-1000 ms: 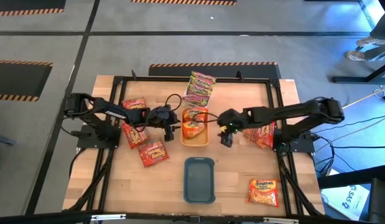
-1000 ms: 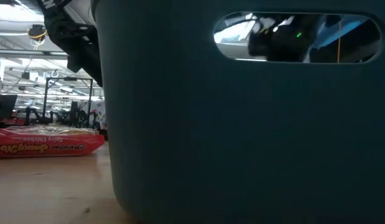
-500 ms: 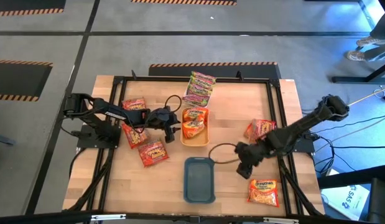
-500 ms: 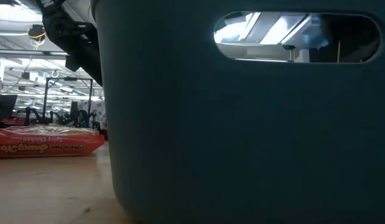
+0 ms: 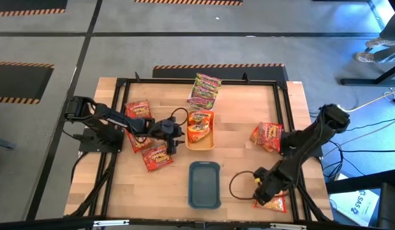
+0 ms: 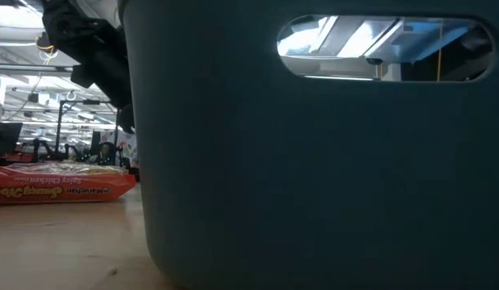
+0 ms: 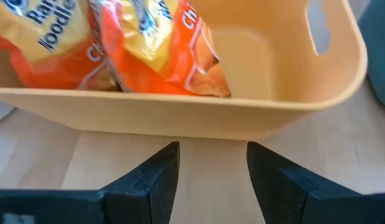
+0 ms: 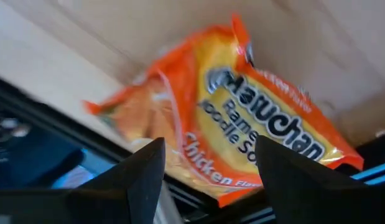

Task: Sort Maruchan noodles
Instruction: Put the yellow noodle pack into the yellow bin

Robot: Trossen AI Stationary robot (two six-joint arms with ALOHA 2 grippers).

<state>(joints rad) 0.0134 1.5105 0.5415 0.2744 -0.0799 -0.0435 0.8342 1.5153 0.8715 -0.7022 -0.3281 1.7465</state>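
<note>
One orange packet (image 8: 242,130) beyond right jaws (parted)

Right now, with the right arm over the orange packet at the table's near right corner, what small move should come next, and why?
Probably lower the right end effector onto the orange noodle packet and close: its fingers stand open with the packet lying loose just beyond them.

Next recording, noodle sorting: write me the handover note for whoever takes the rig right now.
Left gripper: open, empty, just outside the orange tray, which holds orange packets.
Right gripper: open, above the orange packet at the table's near right corner.
Done: orange packets in the orange tray.
Left: that corner packet, red packets on the left, one red packet on the right, green-pink packets at the far edge. Teal tray empty.
</note>
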